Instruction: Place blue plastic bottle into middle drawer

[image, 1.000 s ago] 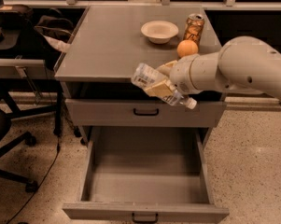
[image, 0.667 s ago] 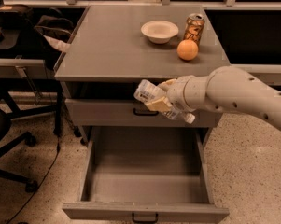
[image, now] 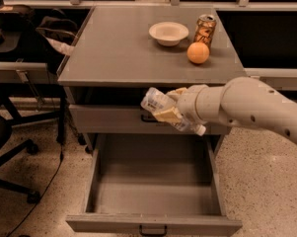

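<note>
The claw (image: 168, 114) is closed on the bottle (image: 153, 101) and holds it tilted in the air, just before the upper drawer (image: 108, 118) and above the far part of the open drawer (image: 153, 224); the grasp looks done; the bottle is not yet inside; lowering and release are left, I judge; a can (image: 205, 29) stands on the bench (image: 113, 48).

The gripper (image: 171, 113), holding the blue plastic bottle (image: 154, 101), sits lower than before, level with the upper drawer front (image: 108, 120).
</note>
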Controlling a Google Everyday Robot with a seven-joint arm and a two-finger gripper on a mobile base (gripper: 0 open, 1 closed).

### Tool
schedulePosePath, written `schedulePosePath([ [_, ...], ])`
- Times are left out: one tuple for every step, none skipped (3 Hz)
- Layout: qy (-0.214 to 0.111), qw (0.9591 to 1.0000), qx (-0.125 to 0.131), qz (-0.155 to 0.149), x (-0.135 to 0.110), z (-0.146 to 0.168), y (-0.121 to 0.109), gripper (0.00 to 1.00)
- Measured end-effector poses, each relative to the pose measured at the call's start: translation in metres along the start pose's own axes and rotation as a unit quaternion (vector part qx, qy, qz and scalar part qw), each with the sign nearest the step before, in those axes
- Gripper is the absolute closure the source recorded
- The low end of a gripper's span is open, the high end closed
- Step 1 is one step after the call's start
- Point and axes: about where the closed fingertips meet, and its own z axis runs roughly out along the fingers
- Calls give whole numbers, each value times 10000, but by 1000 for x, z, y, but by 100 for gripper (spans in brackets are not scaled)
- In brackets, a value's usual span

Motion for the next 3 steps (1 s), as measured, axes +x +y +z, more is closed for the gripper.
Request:
schedulePosePath([
  [59, 9995, 38, 306, 22, -2, 13, 100],
  [240, 9979, 183, 581, 52, 8, 21, 100],
  [440, 9947, 356, 856, 81, 20, 26, 100],
])
